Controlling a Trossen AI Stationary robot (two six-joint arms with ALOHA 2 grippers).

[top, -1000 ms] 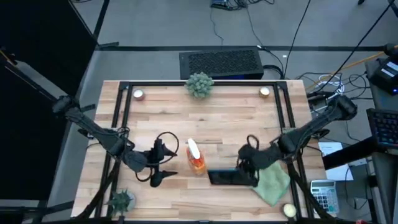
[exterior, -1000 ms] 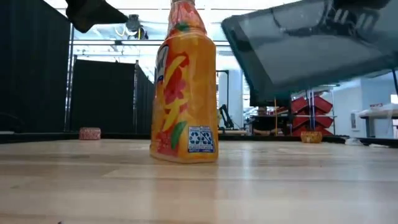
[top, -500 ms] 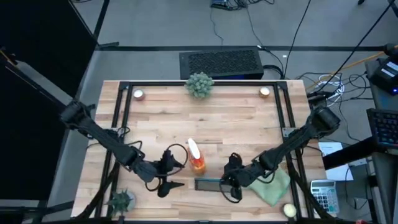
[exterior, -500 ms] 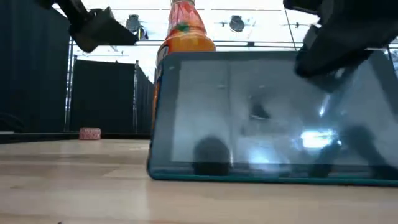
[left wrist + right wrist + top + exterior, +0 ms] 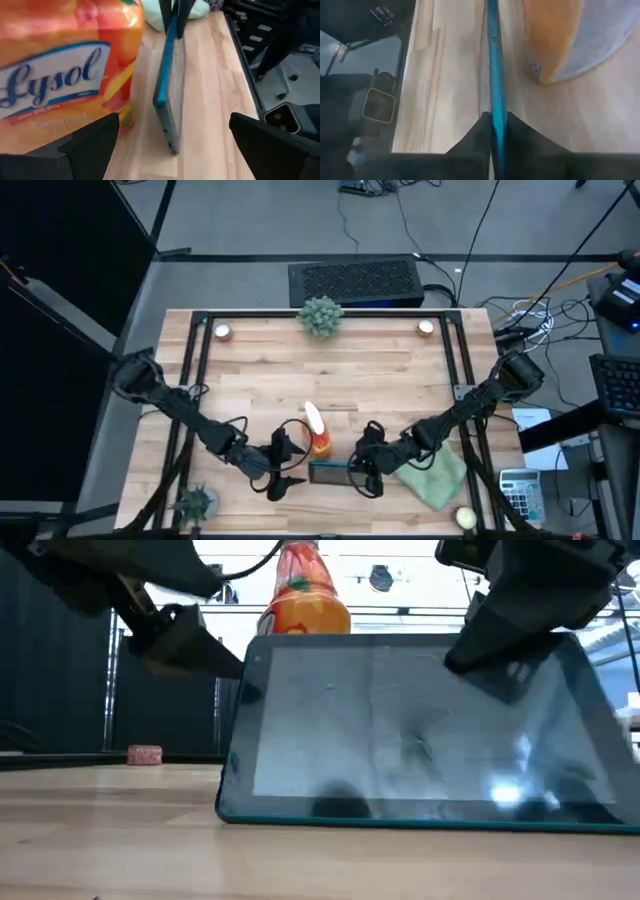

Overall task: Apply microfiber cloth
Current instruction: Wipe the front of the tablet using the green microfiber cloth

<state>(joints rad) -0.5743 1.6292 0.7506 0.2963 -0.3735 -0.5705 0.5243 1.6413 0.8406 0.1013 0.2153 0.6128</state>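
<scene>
A dark tablet [image 5: 410, 730] with a teal rim stands on its lower long edge on the table, screen toward the near edge, just in front of the orange Lysol spray bottle [image 5: 317, 435]. My right gripper [image 5: 364, 467] is shut on the tablet's right part. My left gripper [image 5: 288, 466] is open at the tablet's left end [image 5: 168, 107], one finger on each side and apart from it. The pale green microfiber cloth [image 5: 436, 476] lies rumpled on the table at the near right, under my right arm. My right gripper pinches the tablet between its two fingers [image 5: 476, 134], one on each face, across the teal rim [image 5: 494, 107] at the upper right [image 5: 520, 650]. The fingers come slanting down from the table's right. The tablet's lower long edge [image 5: 420, 823] rests on the table, its top leaning back a little.
A small spiky plant [image 5: 194, 503] stands at the near left corner and a rounder one [image 5: 321, 315] at the far edge. Two small candles [image 5: 223, 332] [image 5: 426, 328] sit in the far corners. A yellow ball [image 5: 465, 519] lies near the cloth. Bare wood lies across the table's middle.
My right gripper has carried the tablet toward the table's left and down, tipping it from a lifted slant onto its long edge in front of the bottle. My left gripper has moved right and toward the near edge, up to the tablet's left end, staying open.
</scene>
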